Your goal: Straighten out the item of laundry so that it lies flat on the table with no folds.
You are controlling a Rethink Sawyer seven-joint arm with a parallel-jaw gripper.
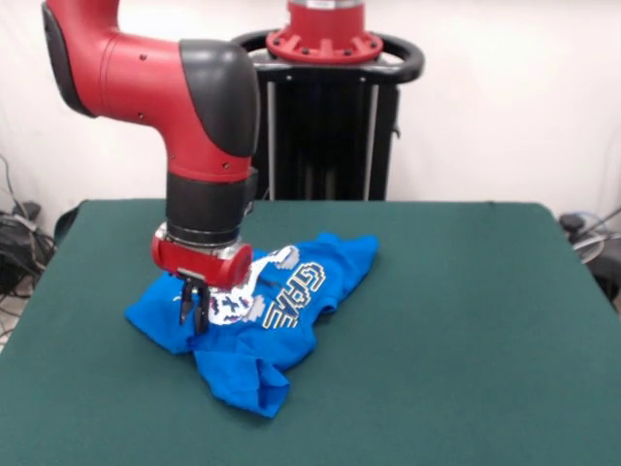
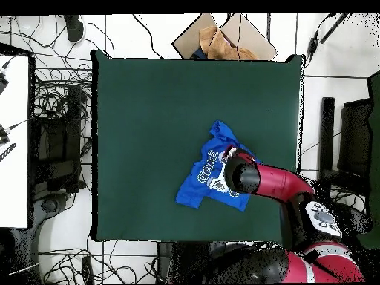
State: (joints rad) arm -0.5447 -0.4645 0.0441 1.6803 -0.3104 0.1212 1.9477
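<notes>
One crumpled T-shirt (image 1: pixel 281 311), long axis diagonal on table (image 1: pixel 466 320), end effector (image 1: pixel 191 313) touching it.

Arm (image 2: pixel 260 178) hides part of crumpled T-shirt (image 2: pixel 204 182); lettering partly folded under.

Bare table (image 1: pixel 466 320) all round; only the rumpled shirt (image 1: pixel 281 320) (blue) obstructs.

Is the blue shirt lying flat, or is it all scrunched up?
Scrunched up. The blue shirt lies bunched on the table, with folds cutting across its lettering and one end rolled into a lump.
</notes>
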